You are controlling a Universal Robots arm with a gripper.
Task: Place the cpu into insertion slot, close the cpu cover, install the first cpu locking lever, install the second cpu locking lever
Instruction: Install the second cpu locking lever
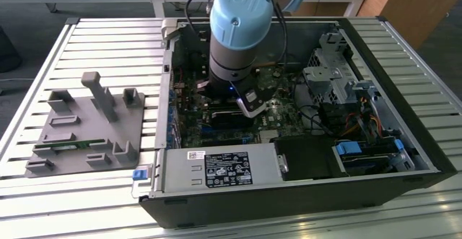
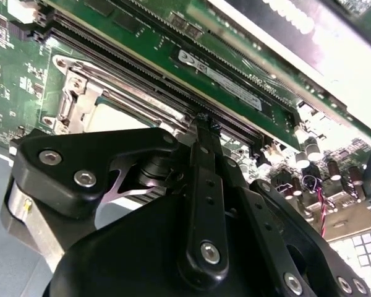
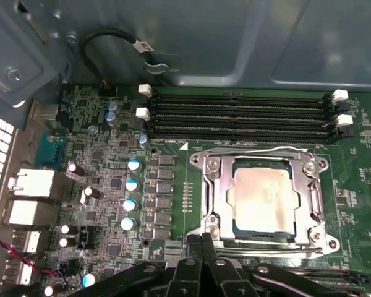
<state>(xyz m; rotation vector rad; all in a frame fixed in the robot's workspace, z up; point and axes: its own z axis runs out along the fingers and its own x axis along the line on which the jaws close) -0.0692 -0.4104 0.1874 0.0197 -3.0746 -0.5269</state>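
Silver metal frames the cpu [image 3: 264, 199] you see in the first wrist view: the chip lies flat in the insertion slot [image 3: 219, 185], and the cpu cover [image 3: 309, 185] is folded down around it, so the grey top shows through the window. Four long black memory slots [image 3: 241, 114] run just beside the socket on the green motherboard [image 3: 105, 185]. Your end effector [image 3: 201, 238] hovers at the socket's near edge, its black fingers [image 3: 192, 247] pressed together with nothing between them. From the exterior view, the arm [image 1: 238, 28] reaches down into the open computer case [image 1: 303, 196], which rests on the slatted surface [image 1: 72, 196] beside a grey fixture [image 1: 86, 131].
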